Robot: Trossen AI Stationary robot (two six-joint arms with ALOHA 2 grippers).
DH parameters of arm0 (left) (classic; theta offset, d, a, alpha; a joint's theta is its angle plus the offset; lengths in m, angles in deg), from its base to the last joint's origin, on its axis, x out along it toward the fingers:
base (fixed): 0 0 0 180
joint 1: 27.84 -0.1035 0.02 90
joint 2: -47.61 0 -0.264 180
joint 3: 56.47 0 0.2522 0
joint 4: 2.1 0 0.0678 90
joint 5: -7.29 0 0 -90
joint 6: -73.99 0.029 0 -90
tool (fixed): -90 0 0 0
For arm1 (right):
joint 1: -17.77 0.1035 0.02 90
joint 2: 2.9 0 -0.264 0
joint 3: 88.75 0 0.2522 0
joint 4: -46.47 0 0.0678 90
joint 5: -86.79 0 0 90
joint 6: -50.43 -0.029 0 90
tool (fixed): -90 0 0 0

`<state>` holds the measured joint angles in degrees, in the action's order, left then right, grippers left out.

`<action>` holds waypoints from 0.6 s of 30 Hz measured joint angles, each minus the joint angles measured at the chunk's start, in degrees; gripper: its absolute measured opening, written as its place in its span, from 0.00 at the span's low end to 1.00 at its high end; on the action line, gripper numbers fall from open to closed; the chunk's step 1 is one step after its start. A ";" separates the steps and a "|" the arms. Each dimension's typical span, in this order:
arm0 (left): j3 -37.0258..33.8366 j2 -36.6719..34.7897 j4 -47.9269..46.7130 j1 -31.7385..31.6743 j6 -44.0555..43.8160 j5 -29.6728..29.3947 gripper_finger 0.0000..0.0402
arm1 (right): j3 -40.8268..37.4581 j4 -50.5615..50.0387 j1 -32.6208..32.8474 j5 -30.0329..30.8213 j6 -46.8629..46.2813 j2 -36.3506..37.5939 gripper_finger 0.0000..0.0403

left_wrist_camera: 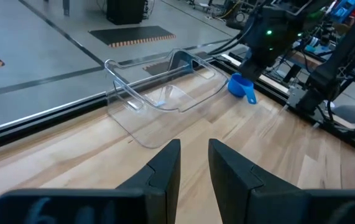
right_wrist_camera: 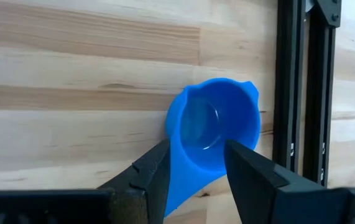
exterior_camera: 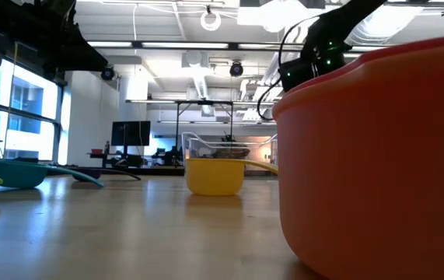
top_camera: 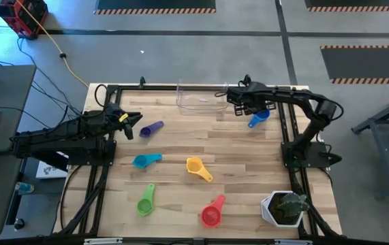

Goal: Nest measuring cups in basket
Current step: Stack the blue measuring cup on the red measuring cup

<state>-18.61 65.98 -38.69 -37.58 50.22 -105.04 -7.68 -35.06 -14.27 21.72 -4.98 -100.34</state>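
My right gripper (top_camera: 250, 109) (right_wrist_camera: 196, 152) is part open above the blue cup (top_camera: 258, 119) (left_wrist_camera: 240, 86), near the table's far right, just right of the clear basket (top_camera: 201, 97) (left_wrist_camera: 158, 93). My left gripper (top_camera: 133, 122) (left_wrist_camera: 194, 149) is open by a narrow gap and holds nothing, just left of the purple cup (top_camera: 152, 128). The light blue cup (top_camera: 146, 160), the yellow cup (top_camera: 197, 168) (exterior_camera: 214, 175), the green cup (top_camera: 145, 201) and the red cup (top_camera: 212, 212) (exterior_camera: 377, 155) lie apart on the table. No orange cup shows. My right gripper has yet to pinch the blue cup's handle (right_wrist_camera: 180, 180) between its two fingers, close to where the handle joins the bowl. The fingers come from above, slanting down, and are still above the cup. The bowl (right_wrist_camera: 217, 124) sticks out past the fingertips with its mouth up, resting on the table.
A white pot with a green plant (top_camera: 286, 207) stands at the near right corner. Black frame rails (right_wrist_camera: 295, 93) run along the table's right edge close to the blue cup. Bare wood lies between the basket and the loose cups.
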 joint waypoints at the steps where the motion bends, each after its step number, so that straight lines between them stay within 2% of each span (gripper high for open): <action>1: 0.00 0.00 0.02 0.00 0.00 0.00 0.18 | 0.00 -0.02 -0.29 -0.03 0.19 -0.40 0.35; 18: 0.00 0.00 0.00 0.00 0.02 0.02 0.18 | -0.10 3.36 -6.36 -2.72 4.90 -1.67 0.35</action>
<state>-18.61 65.98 -38.69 -37.58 50.24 -105.01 -7.78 -31.70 -20.64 19.00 -0.08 -102.01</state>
